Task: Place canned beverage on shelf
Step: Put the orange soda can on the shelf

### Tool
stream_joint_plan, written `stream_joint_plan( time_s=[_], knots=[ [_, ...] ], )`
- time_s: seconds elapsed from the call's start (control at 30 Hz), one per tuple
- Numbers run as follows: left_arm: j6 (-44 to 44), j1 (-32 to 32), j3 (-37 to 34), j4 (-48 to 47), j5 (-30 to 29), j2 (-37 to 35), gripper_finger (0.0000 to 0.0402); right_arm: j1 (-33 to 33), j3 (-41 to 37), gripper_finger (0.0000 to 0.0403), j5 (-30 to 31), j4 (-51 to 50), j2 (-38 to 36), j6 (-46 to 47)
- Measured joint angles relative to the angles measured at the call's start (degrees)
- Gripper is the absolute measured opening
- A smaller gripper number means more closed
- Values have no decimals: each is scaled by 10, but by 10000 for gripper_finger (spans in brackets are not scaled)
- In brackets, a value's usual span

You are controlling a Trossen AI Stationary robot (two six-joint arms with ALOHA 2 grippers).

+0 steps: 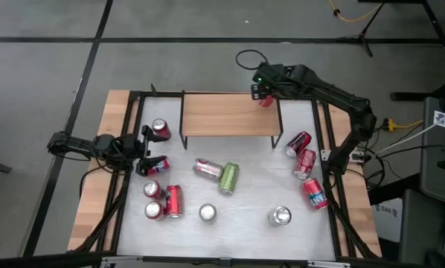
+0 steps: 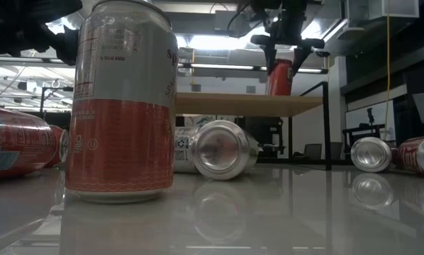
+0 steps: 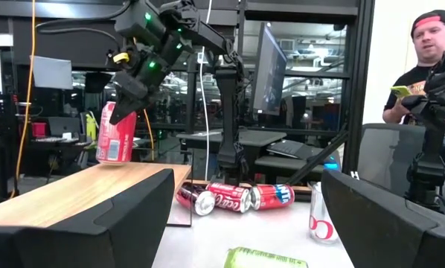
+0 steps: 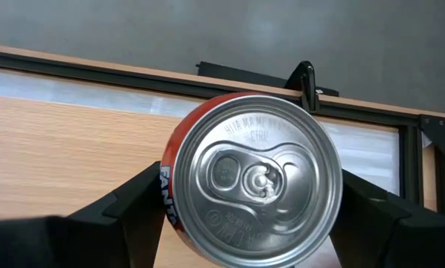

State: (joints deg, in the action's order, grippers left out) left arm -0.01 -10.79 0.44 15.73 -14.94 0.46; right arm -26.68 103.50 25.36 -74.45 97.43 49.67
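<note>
The shelf (image 1: 230,115), a light-wood plank on thin black legs, stands at the far side of the white table. My right gripper (image 1: 265,92) is shut on a red canned beverage (image 3: 117,134) over the shelf's far right corner. The can's base (image 2: 279,93) is down at the plank; I cannot tell whether it touches. My left gripper (image 1: 143,154) stands open at the table's left side, pointing across the table, with nothing between its fingers (image 3: 96,223). My right gripper pinches the can's side wall (image 4: 170,190) between its two fingers, one on each side, just below the silver lid (image 4: 256,179). The fingers come slanting down from above and from the table's right. The can stands nearly upright, leaning a little.
Several cans are scattered on the table: red ones lying at the right (image 1: 303,152), a green one (image 1: 229,177) in the middle, silver-topped ones upright near the front (image 1: 280,216), red ones at the left (image 1: 169,201). A person (image 3: 431,59) stands beyond the table's right side.
</note>
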Motion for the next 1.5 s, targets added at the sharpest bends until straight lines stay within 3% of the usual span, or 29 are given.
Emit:
stream_joint_plan(
  time_s=[1.0,1.1,1.33,1.5],
  knots=[
    [0,0,0,0,0,0,336,-1,0,285,-25,12,0,-6],
    [0,0,0,0,0,0,336,-1,0,302,-32,11,0,-13],
    [0,0,0,0,0,0,336,-8,0,389,-59,16,-1,-20],
    [-15,0,0,0,0,0,336,-7,0,382,-54,16,-1,-20]
  ],
)
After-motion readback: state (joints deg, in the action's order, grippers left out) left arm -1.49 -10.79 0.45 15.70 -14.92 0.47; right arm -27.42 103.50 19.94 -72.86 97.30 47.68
